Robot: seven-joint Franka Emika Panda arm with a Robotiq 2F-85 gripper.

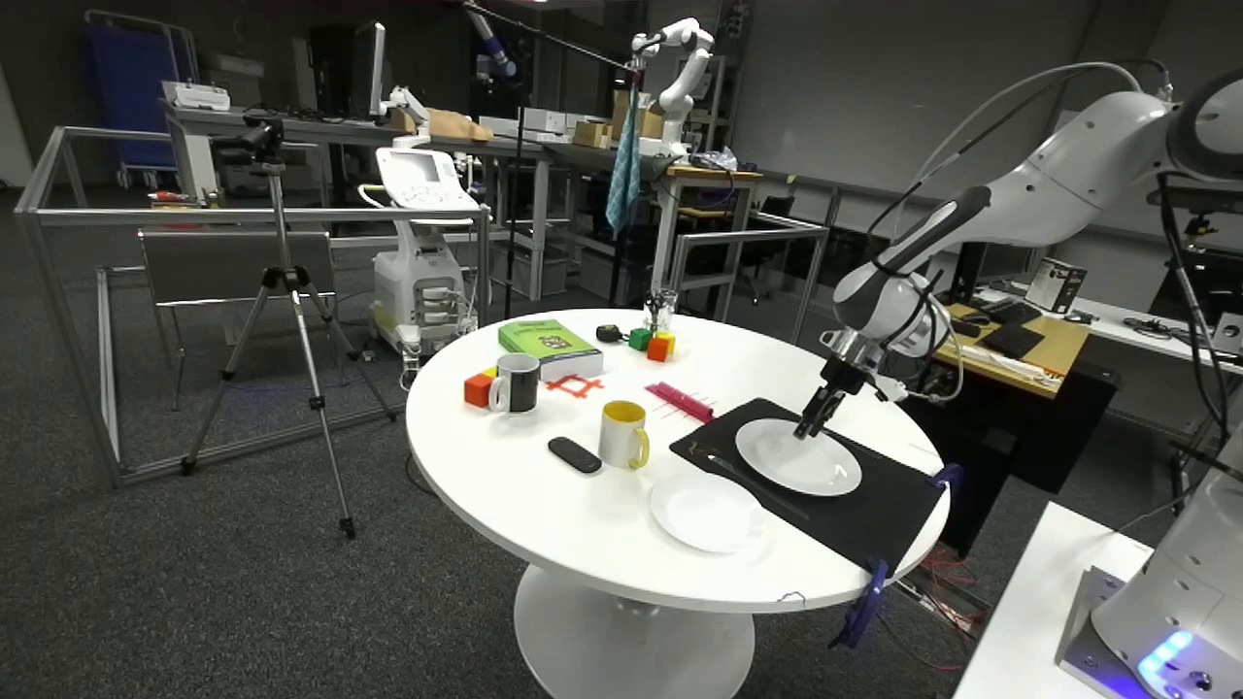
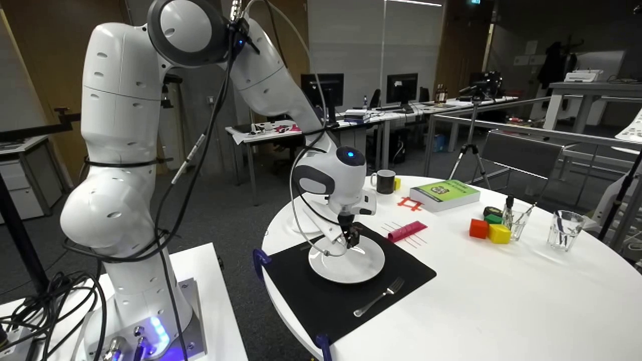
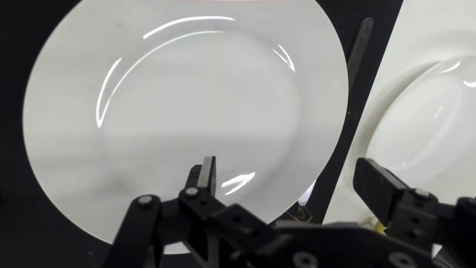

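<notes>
My gripper (image 3: 285, 163) is open, its two fingers far apart and nothing between them. It points down over a large white plate (image 3: 186, 104), which lies on a black mat (image 2: 296, 281). In the wrist view one finger stands above the plate and the other is over toward a second white plate (image 3: 420, 123) on the bare tabletop. Neither fingertip touches the plate. A knife (image 3: 360, 48) lies beside the large plate, partly covered by its rim. On the opposite side of the mat rests a fork (image 2: 378, 298).
Near the second plate stand a white-and-yellow mug (image 1: 621, 434) and a dark oblong object (image 1: 575, 454). Farther off are a black mug (image 1: 518, 382), a green book (image 2: 444, 193), a pink roll (image 2: 406, 230), colored blocks (image 2: 479, 228) and glasses (image 2: 564, 230). Blue clamps (image 1: 862, 607) grip the table edge.
</notes>
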